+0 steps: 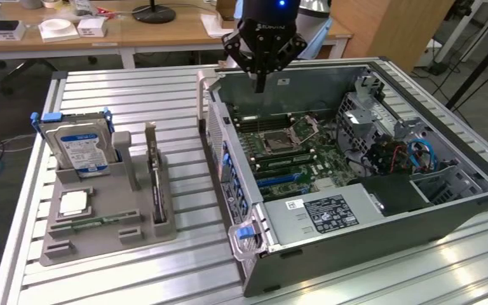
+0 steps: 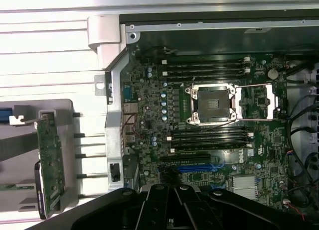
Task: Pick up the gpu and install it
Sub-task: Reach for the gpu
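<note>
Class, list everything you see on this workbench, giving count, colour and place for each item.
computer case: one, dark grey, open, on the exterior view's right
motherboard: one, green, inside the case
parts holder: one, grey, on the exterior view's left of the case
gpu: one, dark, on edge in the holder
hard drive: one, silver, blue label, upright in the holder
processor chip: one, silver, flat in the holder
memory stick: one, green, flat in the holder
table: one, silver, slatted, under everything
gripper: one, black, shut, above the case's far end
</note>
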You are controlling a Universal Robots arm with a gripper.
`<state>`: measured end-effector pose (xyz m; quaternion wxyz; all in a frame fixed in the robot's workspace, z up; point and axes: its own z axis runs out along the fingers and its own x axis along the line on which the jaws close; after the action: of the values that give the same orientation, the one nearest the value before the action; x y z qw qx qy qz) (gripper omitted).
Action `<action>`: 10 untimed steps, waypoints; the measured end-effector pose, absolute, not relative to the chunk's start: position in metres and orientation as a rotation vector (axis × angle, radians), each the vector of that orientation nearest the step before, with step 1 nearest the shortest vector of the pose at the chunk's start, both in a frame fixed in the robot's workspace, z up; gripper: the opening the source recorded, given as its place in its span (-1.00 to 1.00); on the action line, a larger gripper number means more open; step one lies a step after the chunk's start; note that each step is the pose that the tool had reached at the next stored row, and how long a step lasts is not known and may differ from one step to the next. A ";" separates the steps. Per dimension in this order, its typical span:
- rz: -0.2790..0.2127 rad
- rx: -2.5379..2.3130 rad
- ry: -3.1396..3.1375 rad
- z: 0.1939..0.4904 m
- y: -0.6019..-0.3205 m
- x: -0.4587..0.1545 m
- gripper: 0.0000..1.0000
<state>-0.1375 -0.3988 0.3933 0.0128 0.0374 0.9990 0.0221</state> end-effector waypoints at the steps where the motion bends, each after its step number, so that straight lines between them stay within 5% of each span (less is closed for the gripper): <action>1: 0.069 0.116 3.113 0.393 -0.399 -0.139 -0.79; 10: 0.069 0.117 3.113 0.393 -0.399 -0.149 -0.79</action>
<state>-0.1494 -0.3988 0.3933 0.0129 0.0374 0.9990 0.0221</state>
